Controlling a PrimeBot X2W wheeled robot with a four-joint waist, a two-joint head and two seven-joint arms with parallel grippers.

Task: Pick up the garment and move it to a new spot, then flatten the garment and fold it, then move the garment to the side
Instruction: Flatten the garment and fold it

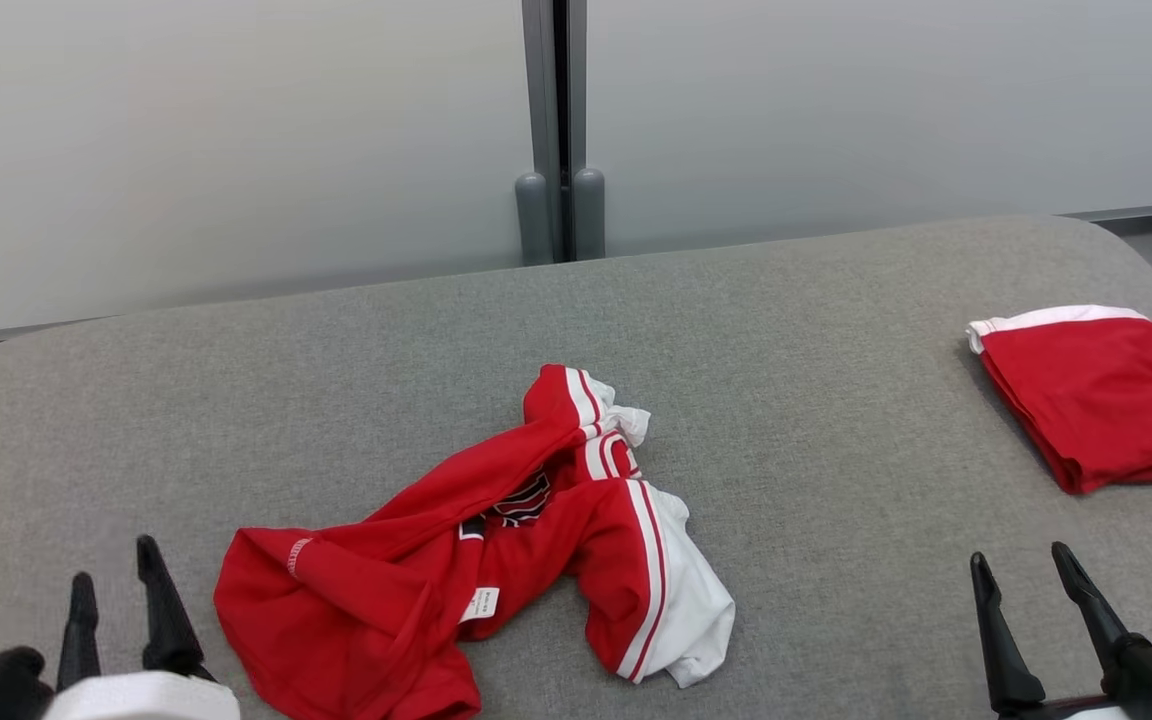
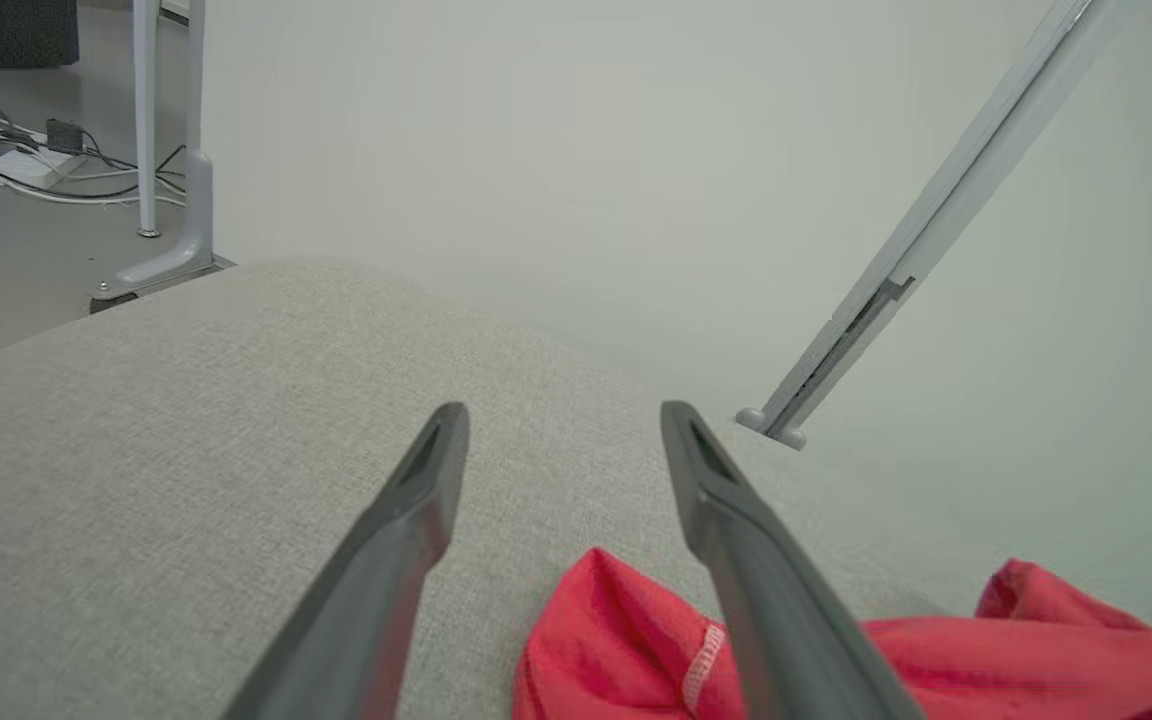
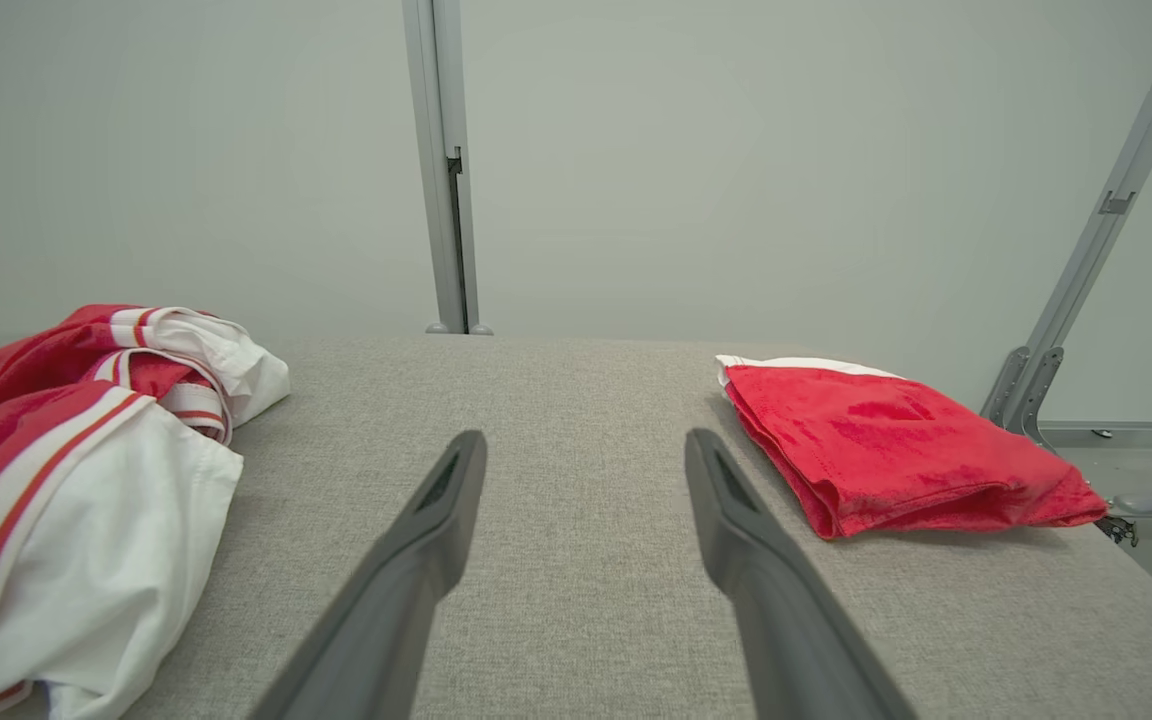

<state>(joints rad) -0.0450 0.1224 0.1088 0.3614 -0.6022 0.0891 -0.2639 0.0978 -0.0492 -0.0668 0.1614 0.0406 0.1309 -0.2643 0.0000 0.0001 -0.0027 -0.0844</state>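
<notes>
A grey fabric-covered surface (image 1: 836,420) with rounded far corners carries two things; a red-and-white garment (image 1: 416,590) lies crumpled and bunched near the front edge, left of the middle. A folded red garment (image 1: 1096,400) with a white edge lies flat at the right side, well apart from it.

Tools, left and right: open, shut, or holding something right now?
Left tool: open, empty, garment lying loose beside it.
Right tool: open, empty.

Held low, the left fingers (image 1: 164,610) and right fingers (image 1: 998,630) stand spread wide apart.
</notes>
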